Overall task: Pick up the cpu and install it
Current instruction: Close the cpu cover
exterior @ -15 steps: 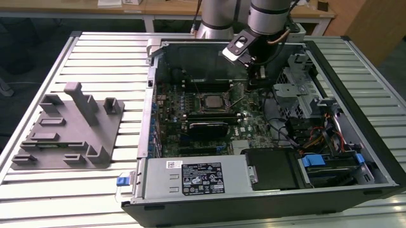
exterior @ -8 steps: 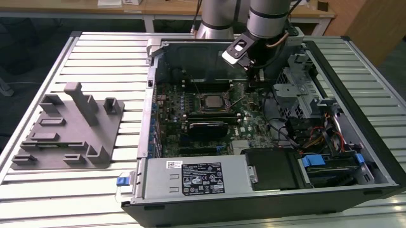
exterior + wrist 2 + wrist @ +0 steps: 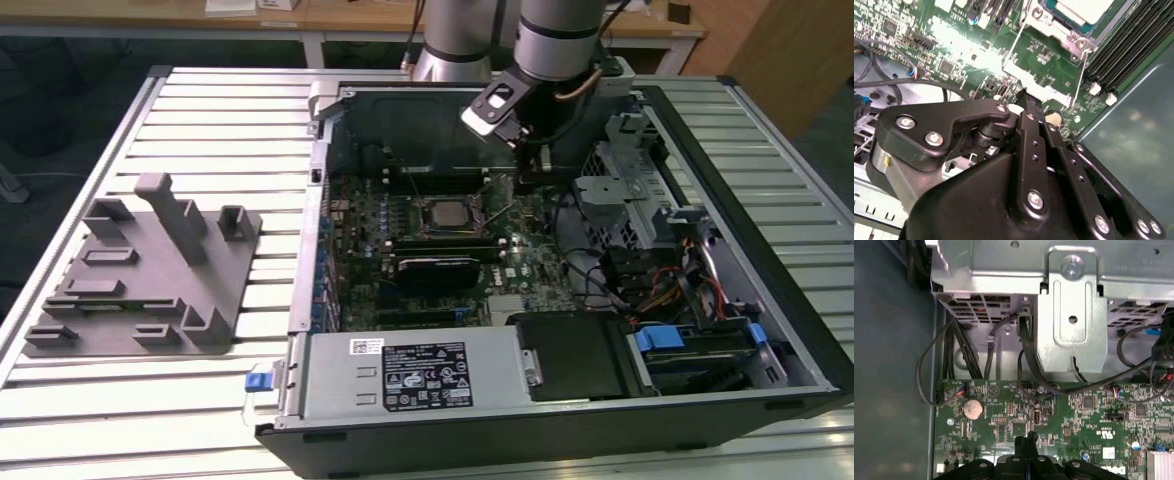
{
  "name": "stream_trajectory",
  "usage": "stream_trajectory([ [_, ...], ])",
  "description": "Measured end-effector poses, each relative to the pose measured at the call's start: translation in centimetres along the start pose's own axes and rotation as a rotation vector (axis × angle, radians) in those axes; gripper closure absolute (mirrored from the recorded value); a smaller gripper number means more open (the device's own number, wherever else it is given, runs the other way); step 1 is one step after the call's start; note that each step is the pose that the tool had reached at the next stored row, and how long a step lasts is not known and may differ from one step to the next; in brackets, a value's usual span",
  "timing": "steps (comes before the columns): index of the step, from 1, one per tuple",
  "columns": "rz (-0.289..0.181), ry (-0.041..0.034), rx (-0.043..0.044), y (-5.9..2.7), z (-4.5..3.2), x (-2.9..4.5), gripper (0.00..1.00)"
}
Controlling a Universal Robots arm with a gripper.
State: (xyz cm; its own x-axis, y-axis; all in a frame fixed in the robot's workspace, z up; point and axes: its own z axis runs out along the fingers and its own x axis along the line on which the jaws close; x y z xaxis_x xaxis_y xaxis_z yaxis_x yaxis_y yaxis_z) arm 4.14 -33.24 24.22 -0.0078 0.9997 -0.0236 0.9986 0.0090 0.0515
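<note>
the end effector [image 3: 530, 182] hangs inside the open computer case [image 3: 561, 425], its tip low over the green board [image 3: 400, 290], just on the exterior view's right of the cpu [image 3: 445, 213]. in the first wrist view its two black fingers [image 3: 1020, 444] meet with only a thin seam between them, so it is closed, and nothing shows held in it. in the second wrist view its tip sits close by the edge of the socket's metal frame [image 3: 1051, 27], near a thin wire lever [image 3: 1081, 75]; whether it touches the board i cannot tell. the cpu lies in that socket, pale metal top up, apart from the end effector. a coin battery [image 3: 973, 409], black cables [image 3: 1026, 360] and a metal drive cage [image 3: 1071, 315] lie beyond the tip. the case rests on a slatted surface [image 3: 200, 100], and a grey plastic block [image 3: 140, 270] with upright posts stands on it, well apart, at the exterior view's left.
</note>
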Motion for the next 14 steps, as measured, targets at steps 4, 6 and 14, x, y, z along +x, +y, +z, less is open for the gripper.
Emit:
stream_trajectory([
  [4,0.0,0.0001,0.0,-0.73,-0.02,0.0,0.89],
  [6,0.0,0.0,0.0,-1.07,-0.03,0.01,0.89],
  [14,0.0,0.0001,0.0,-3.03,-0.09,0.02,0.89],
])
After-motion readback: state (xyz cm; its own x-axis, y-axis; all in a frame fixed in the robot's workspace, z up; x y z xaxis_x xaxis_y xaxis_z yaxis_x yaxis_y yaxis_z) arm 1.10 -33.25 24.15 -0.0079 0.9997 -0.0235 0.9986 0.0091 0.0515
